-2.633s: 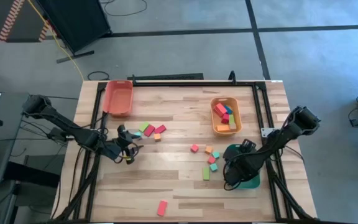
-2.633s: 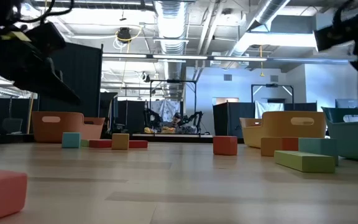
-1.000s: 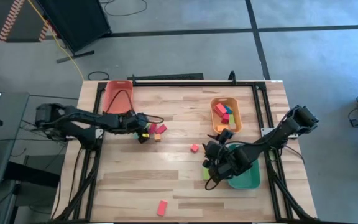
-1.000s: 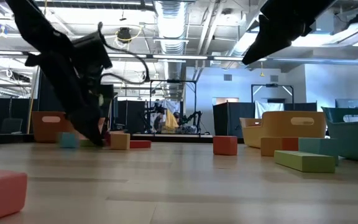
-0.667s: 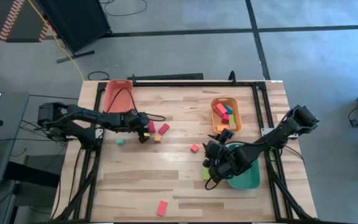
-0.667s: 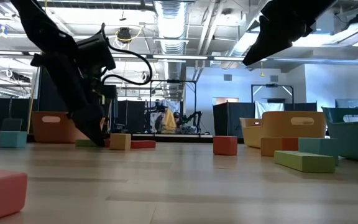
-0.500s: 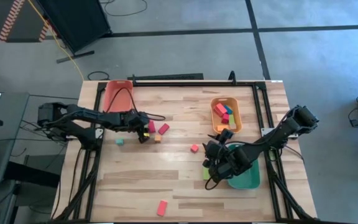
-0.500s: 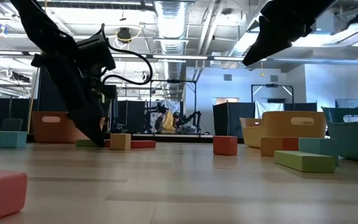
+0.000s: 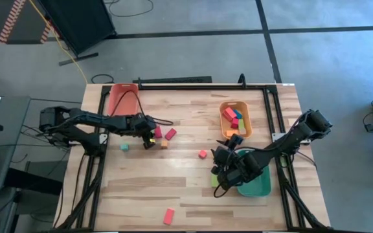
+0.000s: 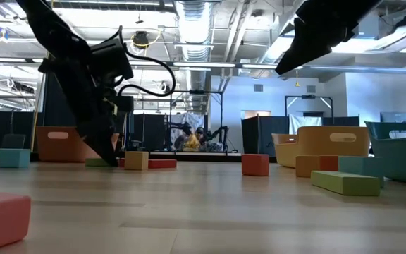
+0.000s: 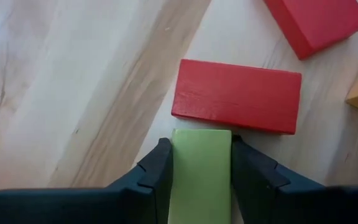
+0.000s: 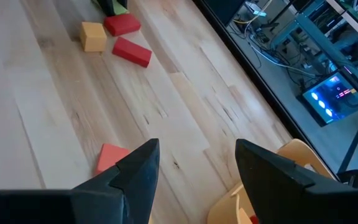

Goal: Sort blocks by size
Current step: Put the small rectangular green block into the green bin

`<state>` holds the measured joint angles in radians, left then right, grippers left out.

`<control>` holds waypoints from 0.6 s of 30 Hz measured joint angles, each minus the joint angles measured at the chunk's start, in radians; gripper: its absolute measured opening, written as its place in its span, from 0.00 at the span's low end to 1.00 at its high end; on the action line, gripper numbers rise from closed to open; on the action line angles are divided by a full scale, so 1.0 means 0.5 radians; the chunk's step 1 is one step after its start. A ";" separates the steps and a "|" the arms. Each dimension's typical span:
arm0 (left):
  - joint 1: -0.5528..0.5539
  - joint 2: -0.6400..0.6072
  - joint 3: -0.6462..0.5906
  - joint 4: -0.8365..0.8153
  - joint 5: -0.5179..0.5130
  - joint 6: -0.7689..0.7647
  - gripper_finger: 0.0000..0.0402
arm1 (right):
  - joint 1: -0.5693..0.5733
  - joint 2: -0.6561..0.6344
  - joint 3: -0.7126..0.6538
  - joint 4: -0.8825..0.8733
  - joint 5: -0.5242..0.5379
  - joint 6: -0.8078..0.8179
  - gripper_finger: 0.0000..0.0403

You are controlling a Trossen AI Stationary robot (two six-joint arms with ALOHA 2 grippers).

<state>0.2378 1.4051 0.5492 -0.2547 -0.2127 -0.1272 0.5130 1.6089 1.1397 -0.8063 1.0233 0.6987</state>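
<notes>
Down on the worktop (image 9: 173, 188), the left tool (image 11: 201, 163) has its fingers pressed against both sides of a green block (image 11: 200, 174), which lies end-on against a red block (image 11: 236, 95). The right tool (image 12: 191, 163) hangs spread apart, empty, by the green tray (image 9: 256, 186). Pick-up step, I'd say; next the fingers open again, without nudging the red one.

Light is even and bright, from ceiling fixtures (image 10: 192, 28) glaring at the top centre of the low frame; the arms there read as backlit black silhouettes; the near red block (image 10: 2, 219) at lower left is soft, out of focus (too close); the table (image 9: 186, 188) carries only faint, short shadows; the left wrist frame is sharp, with a thin shadow under the green block (image 11: 200, 174).
</notes>
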 joint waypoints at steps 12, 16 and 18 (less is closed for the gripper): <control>-0.395 -0.151 0.267 -0.272 0.116 -0.112 0.31 | 0.075 -0.001 0.000 0.016 -0.005 0.002 0.62; -0.607 -0.154 0.382 -0.103 0.154 -0.113 0.31 | 0.091 -0.001 0.000 0.019 -0.011 0.015 0.62; -0.689 -0.138 0.399 0.072 0.155 -0.107 0.31 | 0.101 -0.001 0.000 0.025 -0.036 0.017 0.62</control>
<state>-0.1066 1.3362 0.7486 -0.2187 -0.1352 -0.1807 0.5635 1.6085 1.1397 -0.7938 1.0051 0.7069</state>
